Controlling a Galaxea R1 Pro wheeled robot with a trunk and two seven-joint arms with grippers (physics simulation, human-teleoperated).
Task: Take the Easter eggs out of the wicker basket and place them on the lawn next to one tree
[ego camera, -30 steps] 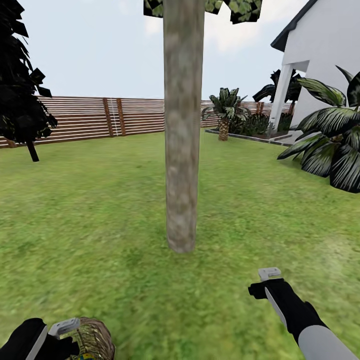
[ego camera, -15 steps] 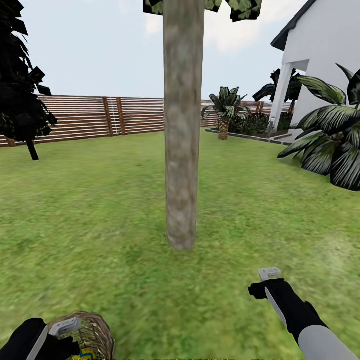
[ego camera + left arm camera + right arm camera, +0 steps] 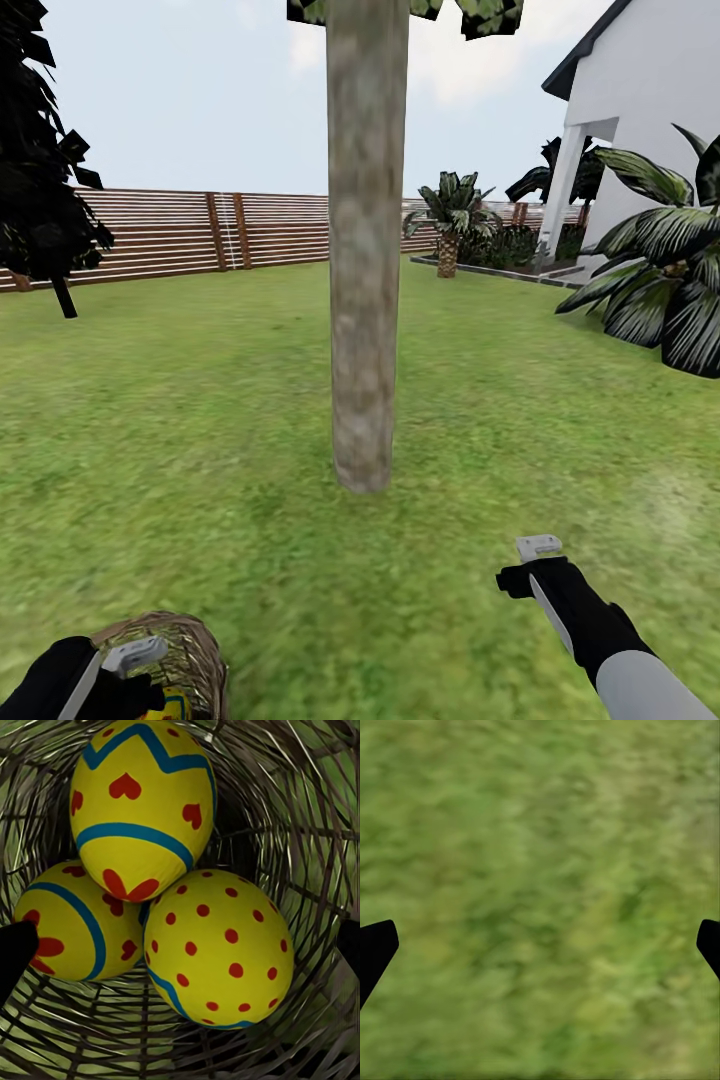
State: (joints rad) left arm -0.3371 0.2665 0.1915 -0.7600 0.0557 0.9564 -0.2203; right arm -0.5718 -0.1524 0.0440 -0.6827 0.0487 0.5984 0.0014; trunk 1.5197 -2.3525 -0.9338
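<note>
The wicker basket (image 3: pixel 190 655) stands on the lawn (image 3: pixel 180 420) at the head view's lower left, a short way in front of the tree (image 3: pixel 365 300). My left gripper (image 3: pixel 130 658) hangs over its mouth, open. In the left wrist view three yellow Easter eggs lie inside: one with blue zigzag and red hearts (image 3: pixel 142 802), one with a blue band (image 3: pixel 64 926), one with red dots (image 3: pixel 217 945). The black fingertips (image 3: pixel 15 952) stand wide apart, touching nothing. My right gripper (image 3: pixel 540 548) is open over bare grass (image 3: pixel 540 870), right of the trunk.
A brown slat fence (image 3: pixel 200 235) runs along the back. An all-black tree (image 3: pixel 45 180) stands at the far left, a short palm (image 3: pixel 450 225) at the back, a big palm bush (image 3: pixel 670 290) and the white house (image 3: pixel 650 110) at the right.
The whole head view has shifted a little: the tree's foot and the basket sit higher in the picture, and a bit more of the yellow egg now shows. Both arms keep their pose.
</note>
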